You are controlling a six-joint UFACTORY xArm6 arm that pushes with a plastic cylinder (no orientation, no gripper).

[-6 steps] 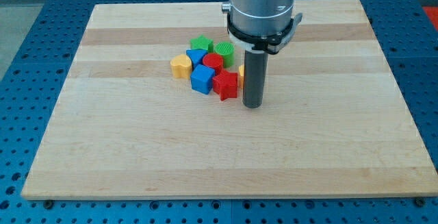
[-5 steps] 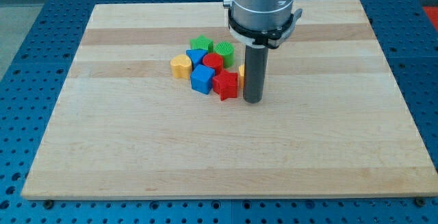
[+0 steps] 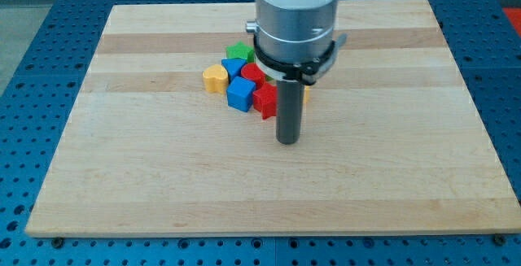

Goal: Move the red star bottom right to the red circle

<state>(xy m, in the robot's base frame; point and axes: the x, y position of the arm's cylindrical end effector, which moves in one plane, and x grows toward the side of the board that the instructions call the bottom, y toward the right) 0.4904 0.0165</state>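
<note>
Red star [image 3: 264, 101] sits at the lower right edge of a tight cluster of blocks a little above the frame's centre, on the pale wooden board [image 3: 163, 185]. Its right side is hidden behind the dark rod, so only its left points show. Red circle [image 3: 251, 72] lies just above and slightly left of it, close enough that the two look to be touching or nearly so.

My tip [image 3: 287, 141] rests on the board just below and to the right of the star; whether it touches the star I cannot tell, since the rod covers that edge. There is no grasp to speak of: the rod is a plain pusher and holds nothing.

Around the pair, a blue block [image 3: 241, 93] sits to the star's left, another blue block [image 3: 233, 67] above that, a yellow block [image 3: 215, 77] at the cluster's left end, and a green block [image 3: 239, 51] at its top. A sliver of orange [image 3: 306, 95] peeks out right of the rod.

As I judge it, the star already lies roughly at the circle's lower right, so the goal looks close to met. What may remain is a small nudge to set it cleanly apart on that diagonal.
</note>
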